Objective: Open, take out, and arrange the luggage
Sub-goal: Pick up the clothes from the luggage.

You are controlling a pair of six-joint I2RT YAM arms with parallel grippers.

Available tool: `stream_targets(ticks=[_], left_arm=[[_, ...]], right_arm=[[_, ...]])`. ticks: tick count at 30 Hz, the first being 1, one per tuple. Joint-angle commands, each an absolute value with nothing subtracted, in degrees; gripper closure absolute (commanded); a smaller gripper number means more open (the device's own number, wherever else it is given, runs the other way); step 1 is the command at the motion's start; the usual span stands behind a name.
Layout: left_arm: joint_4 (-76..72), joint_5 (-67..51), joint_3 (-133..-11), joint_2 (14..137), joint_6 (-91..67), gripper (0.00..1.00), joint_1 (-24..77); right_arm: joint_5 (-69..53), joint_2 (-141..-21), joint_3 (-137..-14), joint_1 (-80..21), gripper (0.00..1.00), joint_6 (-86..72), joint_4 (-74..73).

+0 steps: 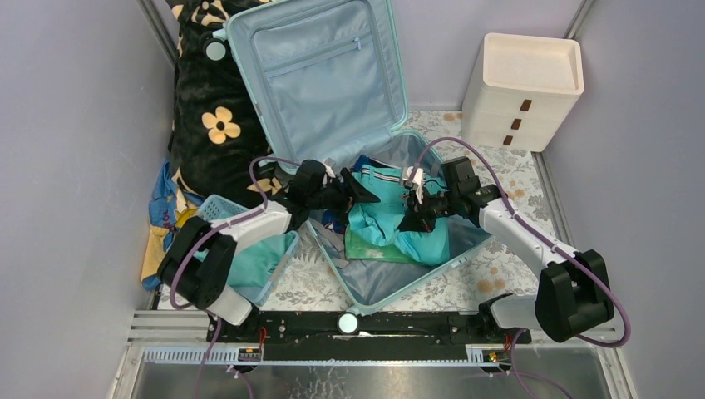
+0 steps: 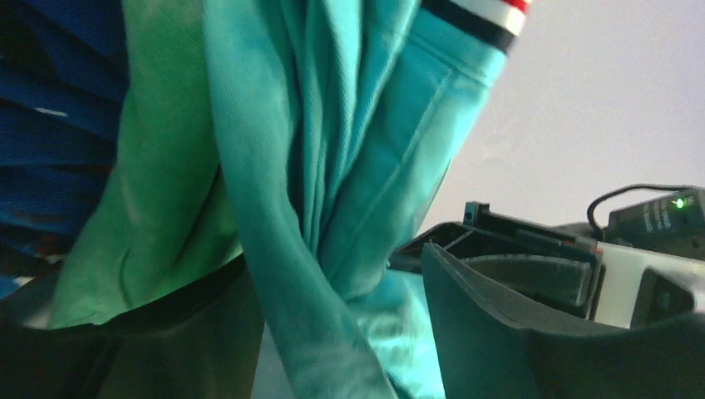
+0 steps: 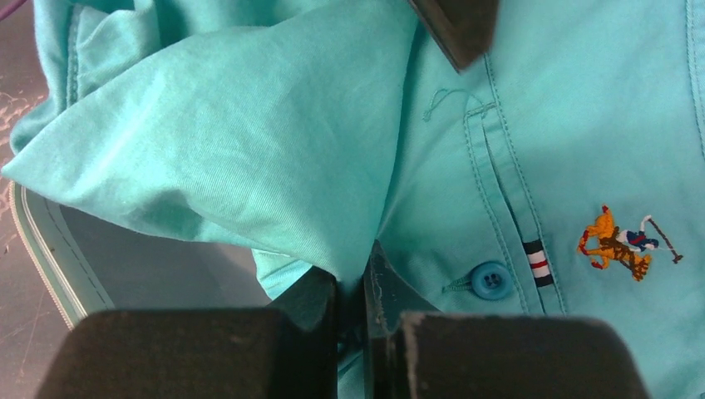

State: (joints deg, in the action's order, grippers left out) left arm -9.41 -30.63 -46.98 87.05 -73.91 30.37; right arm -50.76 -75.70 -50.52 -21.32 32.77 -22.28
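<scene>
Open luggage (image 1: 320,75) lies on the counter, lid propped back. Right hand (image 3: 363,287) pinches the teal shirt (image 3: 249,125); left hand (image 1: 362,191) seemingly apart around it. One-sided lifting could drop the shirt or snag it.

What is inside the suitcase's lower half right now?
A bunched teal shirt sits over a flat green garment, with dark blue fabric at its left. Bare grey lining of the luggage shows toward the front. Whatever is under the clothes is covered.
</scene>
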Motion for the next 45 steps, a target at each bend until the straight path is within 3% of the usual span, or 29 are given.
stream_targets(ticks=[1,2,5,6,8,10,11,16,22,35,45], left_arm=[[-15.42,-29.74,-51.4,90.11,-75.39,0.36,31.93],[-14.72,-29.6,-51.99,90.4,-74.55,0.44,31.96],[-11.26,-29.02,-53.79,90.4,-68.72,0.81,32.12],[-9.79,-29.13,-54.66,90.19,-65.04,0.92,32.22],[-3.44,-28.51,-57.42,89.3,-55.86,1.0,32.62],[4.96,-27.08,-59.6,87.58,-47.27,1.0,32.66],[9.18,-25.71,-60.35,86.49,-43.28,1.0,32.67],[25.01,-20.82,-62.96,79.87,-28.58,1.0,32.53],[43.54,-14.83,-72.17,77.26,-16.42,1.0,32.34],[73.3,3.32,-86.84,72.33,-8.92,1.0,32.16],[75.47,11.47,-88.66,61.17,3.65,1.0,32.09]], right_arm=[[-54.78,-75.08,-51.59,-20.94,0.97,36.81,-25.54],[-54.98,-74.97,-51.59,-20.98,0.97,37.78,-26.18],[-56.14,-74.8,-52.08,-21.15,0.91,40.84,-28.57],[-56.8,-74.84,-52.56,-21.18,0.81,42.04,-30.15],[-58.25,-75.38,-54.51,-21.14,0.57,45.71,-34.85],[-59.25,-76.17,-58.44,-20.99,0.36,51.61,-42.53],[-59.74,-76.34,-60.22,-20.82,0.3,53.59,-45.94],[-58.97,-72.88,-63.58,-19.58,0.16,54.73,-49.15],[-58.79,-72.43,-62.15,-16.96,0.15,52.73,-47.33],[-56.74,-74.01,-59.7,-16.17,0.15,51.65,-44.19],[-57.04,-75.23,-59.52,-15.55,0.15,51.94,-44.45]])
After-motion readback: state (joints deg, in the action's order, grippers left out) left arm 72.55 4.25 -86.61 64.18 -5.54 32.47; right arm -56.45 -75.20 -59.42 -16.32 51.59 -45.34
